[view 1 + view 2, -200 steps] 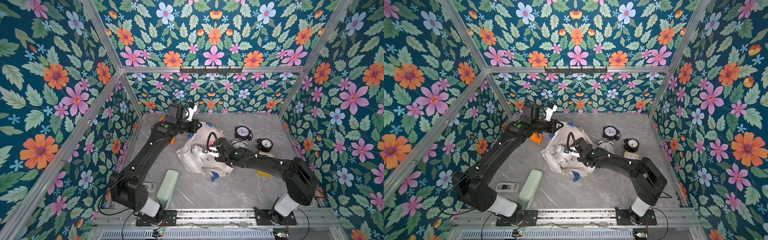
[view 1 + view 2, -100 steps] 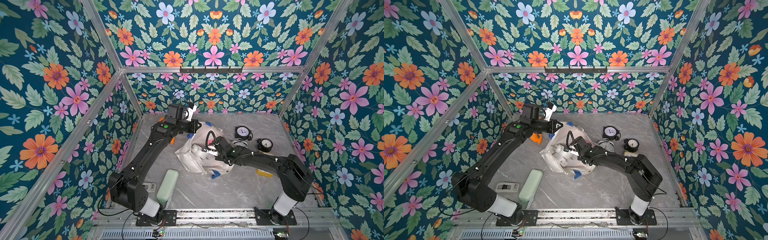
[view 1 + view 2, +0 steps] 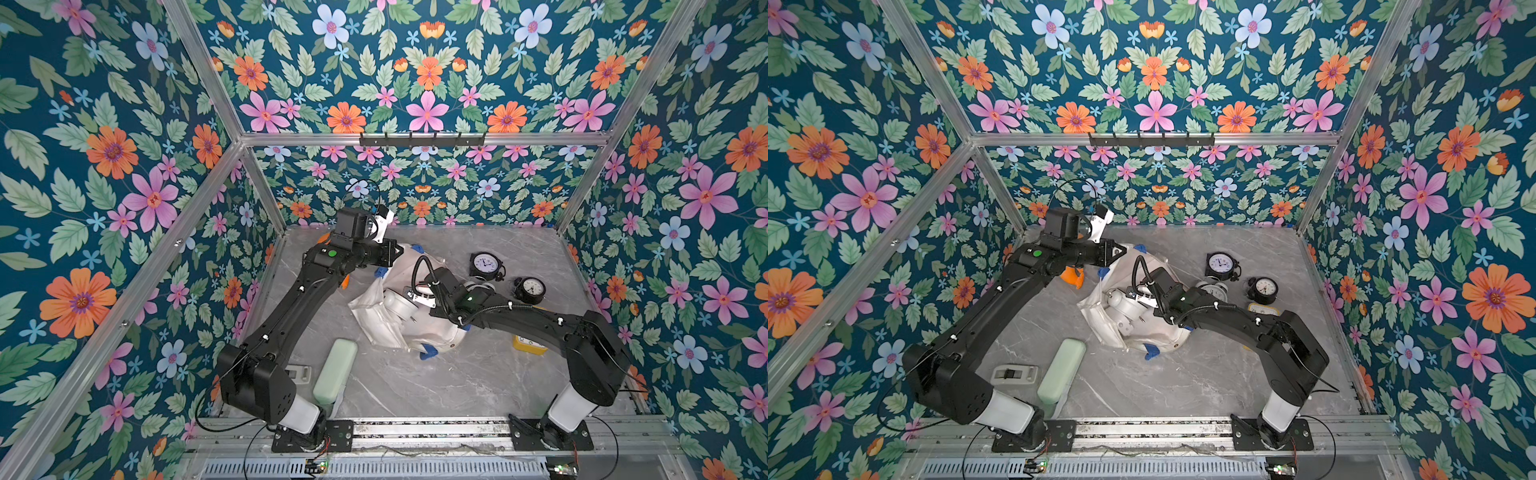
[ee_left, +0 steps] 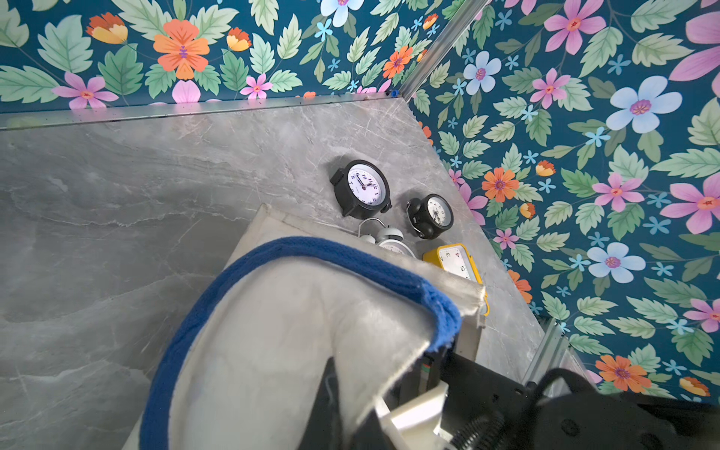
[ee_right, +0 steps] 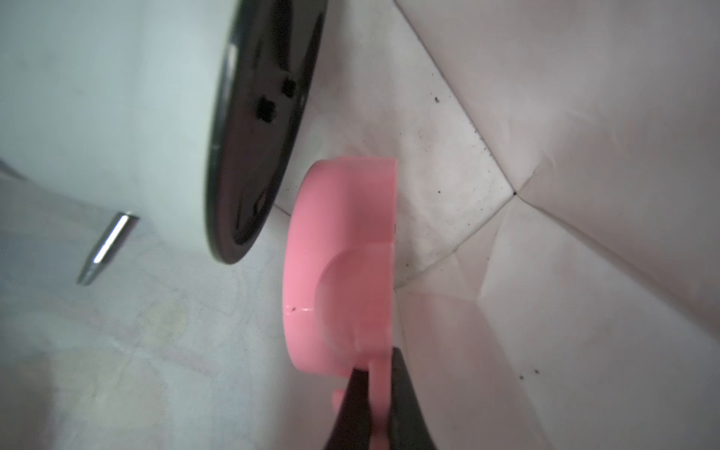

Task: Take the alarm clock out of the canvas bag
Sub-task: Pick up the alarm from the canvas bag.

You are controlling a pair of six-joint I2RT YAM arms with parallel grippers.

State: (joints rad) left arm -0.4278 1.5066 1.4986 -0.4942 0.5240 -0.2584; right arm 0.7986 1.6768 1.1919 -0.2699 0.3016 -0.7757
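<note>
Floral wallpaper closes in a grey marble desk (image 3: 436,386), and the canvas bag (image 3: 386,328) lies slumped on its side near the middle. Well to the bag's left in a top view sits a small white switch box (image 3: 1013,374), and nearer the bag a pale green case (image 3: 336,370). Just off the bag's far-left corner an orange plush toy (image 3: 1071,277) shows under the left arm. The left tool (image 3: 397,252) is clenched on the bag's far rim, beside a blue strap (image 4: 311,249), and holds the canvas lifted. At the bag's mouth lies a white round body (image 3: 399,305) with a black back and a metal leg. The right arm reaches into the bag from the bag's right. Deep inside, the right tool (image 5: 380,389) is clamped on a small tab of the pink alarm clock (image 5: 343,253), which rests on the lining beside that black back. To the bag's right are 4 clocks on the desk: a black round one (image 3: 485,264), a silver twin-bell one (image 4: 385,237) just beside the bag, a black twin-bell one (image 3: 532,289), and a yellow one (image 3: 528,345) partly hidden under the right arm.
</note>
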